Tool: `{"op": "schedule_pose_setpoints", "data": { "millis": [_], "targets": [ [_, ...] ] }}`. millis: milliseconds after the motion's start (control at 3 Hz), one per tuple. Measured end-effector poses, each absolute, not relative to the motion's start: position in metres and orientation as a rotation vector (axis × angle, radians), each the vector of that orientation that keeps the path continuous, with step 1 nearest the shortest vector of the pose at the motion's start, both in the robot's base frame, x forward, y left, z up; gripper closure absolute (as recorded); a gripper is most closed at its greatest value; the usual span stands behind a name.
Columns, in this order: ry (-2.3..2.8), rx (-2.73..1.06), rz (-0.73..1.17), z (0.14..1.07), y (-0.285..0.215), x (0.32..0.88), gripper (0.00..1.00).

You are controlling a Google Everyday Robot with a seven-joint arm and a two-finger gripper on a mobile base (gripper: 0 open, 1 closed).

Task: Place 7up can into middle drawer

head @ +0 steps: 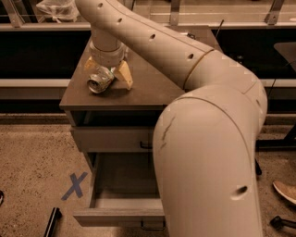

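Note:
The 7up can (100,80) lies on its side on the brown cabinet top (148,88), near the left front corner, its silver end facing me. My gripper (107,70) points down over it. Its two tan fingers (124,77) stand one on each side of the can, open, with the can between them. The middle drawer (124,185) is pulled out below, its boxy tray showing bare inside. My arm's large body hides its right part.
A closed drawer front (111,139) with a dark handle sits above the open one. A blue tape X (74,185) and a black object (52,221) are on the floor at left. A plastic bag (55,9) lies on the back shelf. A shoe (284,190) shows at right.

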State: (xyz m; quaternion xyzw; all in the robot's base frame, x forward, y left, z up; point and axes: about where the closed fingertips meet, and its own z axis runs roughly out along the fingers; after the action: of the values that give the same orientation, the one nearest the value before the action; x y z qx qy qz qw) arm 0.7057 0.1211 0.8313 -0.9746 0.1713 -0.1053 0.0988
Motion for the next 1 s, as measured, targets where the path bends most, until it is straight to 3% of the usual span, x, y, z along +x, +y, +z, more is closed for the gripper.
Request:
{"op": "schedule_pose_setpoints", "data": {
  "millis": [1000],
  "targets": [
    [0.559,-2.895,-0.311,0.8267,0.1104,0.7159,0.96]
  ]
}}
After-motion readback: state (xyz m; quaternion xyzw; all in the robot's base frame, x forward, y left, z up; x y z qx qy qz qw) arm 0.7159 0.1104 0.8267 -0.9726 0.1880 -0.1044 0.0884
